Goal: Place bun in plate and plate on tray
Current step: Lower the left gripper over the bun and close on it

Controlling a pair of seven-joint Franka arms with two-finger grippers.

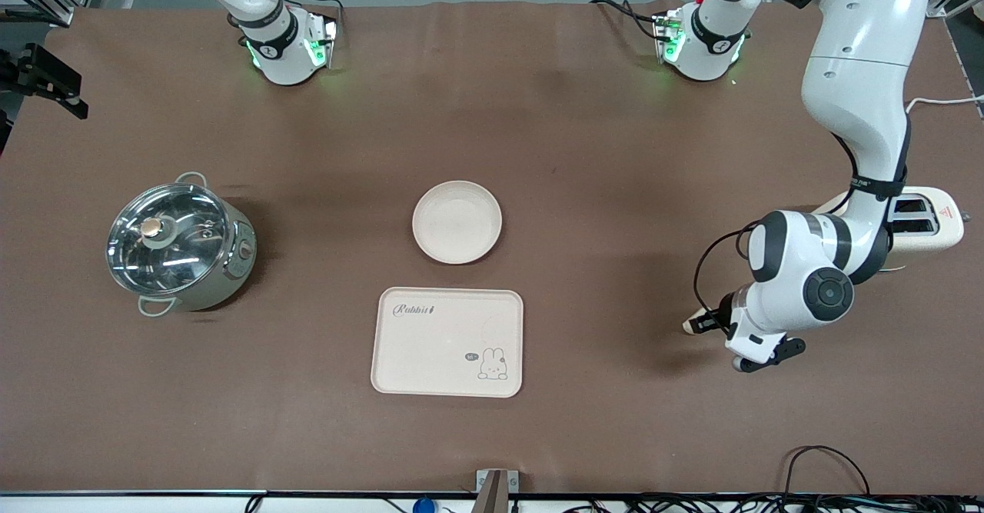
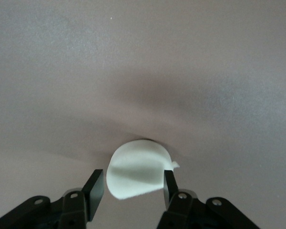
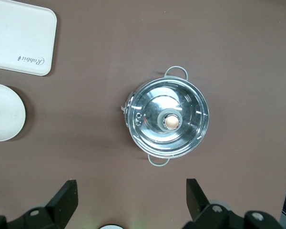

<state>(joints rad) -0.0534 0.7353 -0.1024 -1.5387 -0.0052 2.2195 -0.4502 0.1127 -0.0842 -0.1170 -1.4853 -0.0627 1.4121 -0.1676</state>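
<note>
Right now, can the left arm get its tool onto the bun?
Probably yes: the left tool is down at the table with the bun between its fingers, and nothing else stands near it.

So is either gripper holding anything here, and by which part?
The left gripper has its fingers on either side of the bun's rounded body on the table; a firm hold cannot be told. The right gripper holds nothing.

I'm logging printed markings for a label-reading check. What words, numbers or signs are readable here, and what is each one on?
"Rabbit": script lettering on the tray, in the corner nearest the plate; also legible in the right wrist view.
Small dark oval mark beside the tray's rabbit drawing: too small to read.
Red mark on top of the toaster: too small to read.
Mark on the pot lid: not legible.
</note>
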